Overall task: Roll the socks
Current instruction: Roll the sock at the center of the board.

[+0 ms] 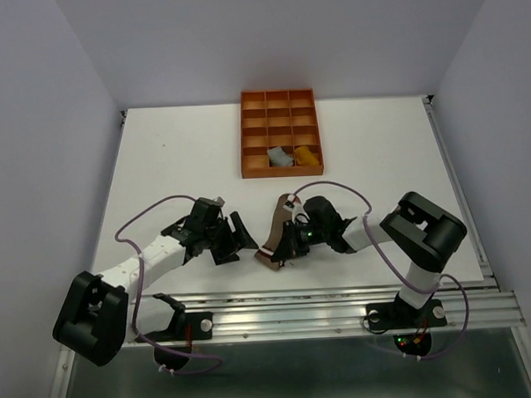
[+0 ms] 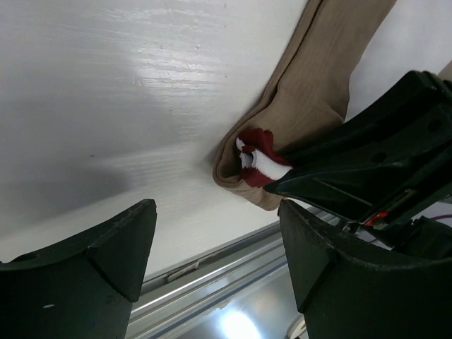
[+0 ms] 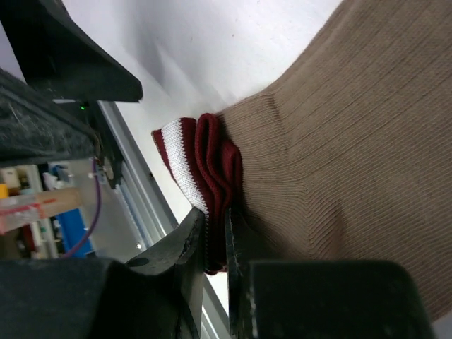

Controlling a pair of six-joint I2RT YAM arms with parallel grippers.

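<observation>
- On the worktop [image 1: 175, 150], just on the near side of the tray [image 1: 243, 138], the brown sock [image 1: 276, 232] [image 2: 311, 78] lies stretched out. One end points toward the tray and the other toward the near edge.
- Cuff [image 3: 201, 166] [image 2: 260, 159]: maroon with a white stripe, bunched into folds at the sock end farthest from the tray.
- Right fingers [image 3: 176, 258]: nearly together and clamped on the cuff, with the folded fabric pinched between the tips.
- Left fingers [image 2: 106, 254]: spread wide apart with nothing between them. They sit low over the worktop, left of the brown sock and on the near side of the tray, and point toward the cuff without touching it.
- Grey sock [image 1: 279, 157]: inside the tray, in the middle compartment of the near row.
- Yellow sock [image 1: 308, 156]: inside the tray, in the right compartment of the near row, just beside the grey sock.
</observation>
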